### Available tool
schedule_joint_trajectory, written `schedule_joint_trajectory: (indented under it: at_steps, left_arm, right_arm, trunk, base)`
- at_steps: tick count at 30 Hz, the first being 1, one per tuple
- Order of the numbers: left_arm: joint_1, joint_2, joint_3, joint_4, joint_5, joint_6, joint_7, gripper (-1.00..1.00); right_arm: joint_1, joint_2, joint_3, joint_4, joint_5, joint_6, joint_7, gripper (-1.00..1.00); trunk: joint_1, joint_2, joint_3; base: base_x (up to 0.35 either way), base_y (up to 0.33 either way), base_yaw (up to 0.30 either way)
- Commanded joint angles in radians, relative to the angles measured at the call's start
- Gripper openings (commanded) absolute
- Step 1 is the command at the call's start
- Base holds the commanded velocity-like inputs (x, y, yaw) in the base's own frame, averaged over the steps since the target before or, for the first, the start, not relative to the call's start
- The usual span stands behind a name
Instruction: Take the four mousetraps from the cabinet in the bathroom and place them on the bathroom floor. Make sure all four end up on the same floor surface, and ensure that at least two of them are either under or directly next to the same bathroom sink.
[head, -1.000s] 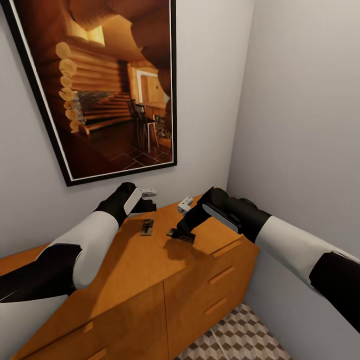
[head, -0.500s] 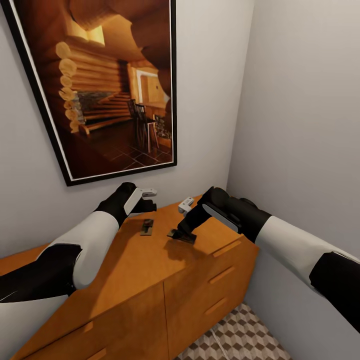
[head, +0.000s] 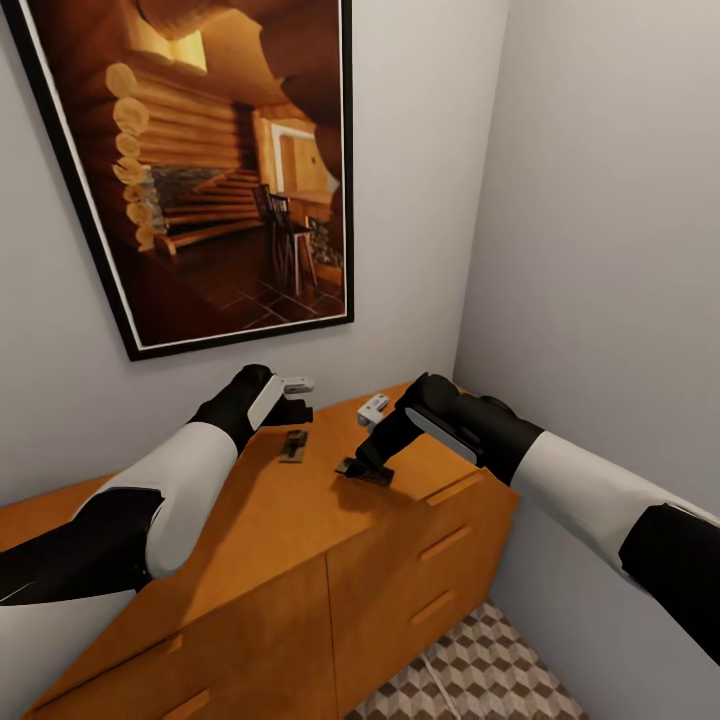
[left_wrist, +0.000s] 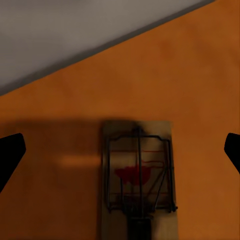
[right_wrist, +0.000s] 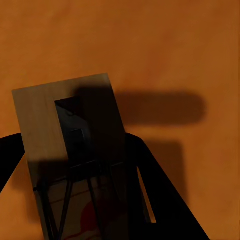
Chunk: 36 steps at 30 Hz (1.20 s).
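The right pincer (head: 362, 468) is gripping 1 mousetrap (right_wrist: 70, 160) just above the top of the orange-brown cabinet (head: 300, 560), its dark fingers (right_wrist: 150, 195) pressing against the board's edge. The left pincer (head: 297, 400) is hovering spread wide over a 2nd mousetrap (head: 293, 446) lying flat on the cabinet top near the wall. Cube-patterned bathroom floor (head: 470, 670) is showing below.

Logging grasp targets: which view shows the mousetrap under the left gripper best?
The left wrist view: the mousetrap lies flat on the cabinet top, wire and red mark plain. The head view shows it small and dark near the left gripper.
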Motion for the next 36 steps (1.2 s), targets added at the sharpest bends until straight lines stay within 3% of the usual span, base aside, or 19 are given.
schedule_joint_trajectory:
  at_steps: [1,8,13,16,21,24,28,36]
  left_arm:
    - [-0.001,0.0,0.001,-0.001,0.011,0.003,0.009,1.0]
    - [0.0,0.0,0.001,-0.001,0.01,0.003,0.009,1.0]
    - [-0.001,0.0,0.001,0.0,0.011,0.003,0.009,1.0]
    - [0.002,0.0,0.001,-0.001,0.01,0.003,0.009,1.0]
    - [0.006,0.0,0.001,-0.001,0.01,0.003,0.009,1.0]
    - [0.007,0.0,0.001,-0.001,0.01,0.003,0.009,1.0]
    - [0.007,0.001,0.001,-0.001,0.01,0.002,0.009,1.0]
    - [0.009,0.003,0.001,0.0,0.01,0.002,0.009,1.0]
  right_arm:
    - [-0.001,-0.001,0.001,-0.001,0.008,0.0,0.008,-1.0]
    - [-0.001,0.0,0.0,-0.006,0.007,0.002,0.009,-1.0]
    - [-0.001,-0.003,-0.006,-0.067,0.003,0.003,0.01,-1.0]
    - [-0.001,-0.005,-0.041,-0.124,-0.001,0.004,0.01,-1.0]
    - [-0.001,-0.01,-0.156,-0.164,-0.006,0.004,0.012,-1.0]
    - [-0.001,-0.013,-0.181,-0.167,-0.007,0.004,0.013,-1.0]
    - [-0.001,-0.026,-0.197,-0.169,-0.008,0.004,0.014,-1.0]
    - [-0.001,-0.033,-0.201,-0.17,-0.008,0.004,0.015,-1.0]
  trunk:
    - [0.004,-0.008,-0.004]
    - [0.004,-0.008,-0.004]
    - [0.004,-0.008,-0.004]
    - [0.004,-0.008,-0.004]
    - [0.004,-0.008,-0.004]
    - [0.004,-0.008,-0.004]
    - [0.004,-0.008,-0.004]
    - [0.035,-0.064,-0.029]
  base:
    - [0.0,0.0,0.0]
    - [0.0,0.0,0.0]
    - [0.0,0.0,0.0]
    - [0.0,0.0,0.0]
    - [0.0,0.0,0.0]
    - [0.0,0.0,0.0]
    - [0.0,0.0,0.0]
    - [0.0,0.0,0.0]
